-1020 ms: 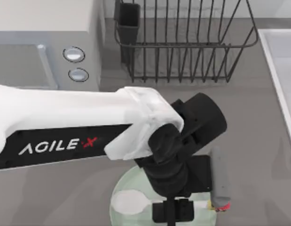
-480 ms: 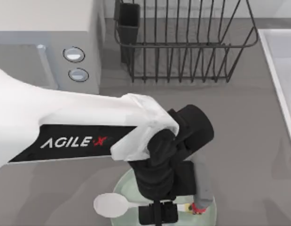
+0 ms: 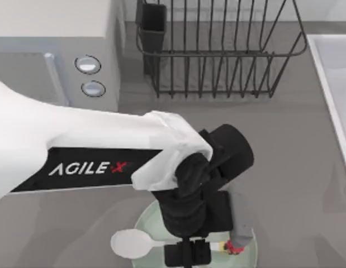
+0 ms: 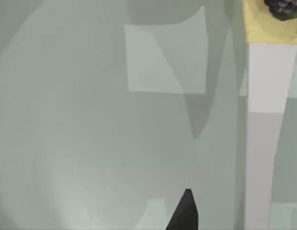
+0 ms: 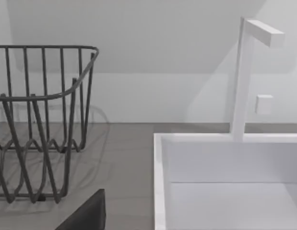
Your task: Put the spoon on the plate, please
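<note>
- The grey desk (image 3: 307, 167) is seen from above, with a microwave (image 3: 55, 50) at the upper left of the frame, a dark wire dish rack (image 3: 217, 50) at the upper middle, and a white sink (image 3: 335, 72) along the right edge.
- The left arm (image 3: 77, 151), white with a black AgileX panel, is stretched from the left edge towards the lower middle of the frame.
- The plate (image 3: 248, 254), pale green and round, is found at the bottom middle, partly covered by the arm's dark wrist.
- The left end effector (image 3: 186, 254) is poised over the plate; whether its fingers are apart or together cannot be told.
- The spoon (image 3: 131, 244) is laid across the plate, its white bowl overhanging the plate's left rim and its red-and-yellow knob near the right rim.
- In the right wrist view, the rack, the sink and a white faucet (image 5: 244, 72) are shown.
</note>
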Tool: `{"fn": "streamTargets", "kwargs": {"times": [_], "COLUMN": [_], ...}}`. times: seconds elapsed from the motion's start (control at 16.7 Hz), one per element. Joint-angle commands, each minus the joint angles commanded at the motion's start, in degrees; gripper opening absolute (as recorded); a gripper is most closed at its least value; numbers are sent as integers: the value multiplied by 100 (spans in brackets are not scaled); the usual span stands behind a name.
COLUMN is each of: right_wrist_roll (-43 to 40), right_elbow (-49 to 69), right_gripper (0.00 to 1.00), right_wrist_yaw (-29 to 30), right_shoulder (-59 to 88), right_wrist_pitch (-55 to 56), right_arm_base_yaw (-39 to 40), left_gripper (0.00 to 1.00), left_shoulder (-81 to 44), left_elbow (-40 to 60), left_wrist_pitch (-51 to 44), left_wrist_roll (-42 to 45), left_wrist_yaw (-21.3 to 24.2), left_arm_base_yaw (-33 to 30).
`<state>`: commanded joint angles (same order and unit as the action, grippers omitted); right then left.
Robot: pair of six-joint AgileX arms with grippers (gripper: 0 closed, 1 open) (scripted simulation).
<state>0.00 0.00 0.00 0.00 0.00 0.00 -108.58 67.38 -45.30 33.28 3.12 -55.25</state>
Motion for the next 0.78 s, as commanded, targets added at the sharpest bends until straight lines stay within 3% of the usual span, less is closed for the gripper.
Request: {"fn": "streamTargets", "kwargs": {"times": [0.42,0.78], "right_wrist_roll": [0,0], "right_elbow": [0,0], "right_gripper": [100,100], "right_wrist_yaw": [0,0], "right_shoulder": [0,0], "right_wrist_pitch": [0,0], "right_arm_base_yaw": [0,0], "left_gripper": [98,100], "left_shoulder": [0,0], "left_elbow": [0,0], "left_wrist_pitch": [0,0], "left_wrist_roll": [0,0], "left_wrist_yaw": [0,0], "left_arm_base_yaw": [0,0]}}
